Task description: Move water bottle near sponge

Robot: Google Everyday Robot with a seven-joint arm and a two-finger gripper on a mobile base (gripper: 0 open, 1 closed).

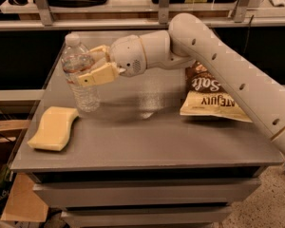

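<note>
The water bottle (80,80) is clear and ribbed with a white cap. It stands upright at the left of the grey table (147,141). My gripper (88,66) reaches in from the right and is shut on the bottle's upper half, one tan finger (99,74) in front of it and the other behind. The bottle's base is at or just above the tabletop. The pale yellow sponge (53,128) lies flat at the front left corner, just in front of and left of the bottle, with a small gap between them.
A yellow-and-brown chip bag (211,99) lies at the right of the table, partly under my arm. The table's left edge runs close beside the bottle and sponge. A shelf rail (85,23) runs behind the table. Cardboard (19,198) lies on the floor at left.
</note>
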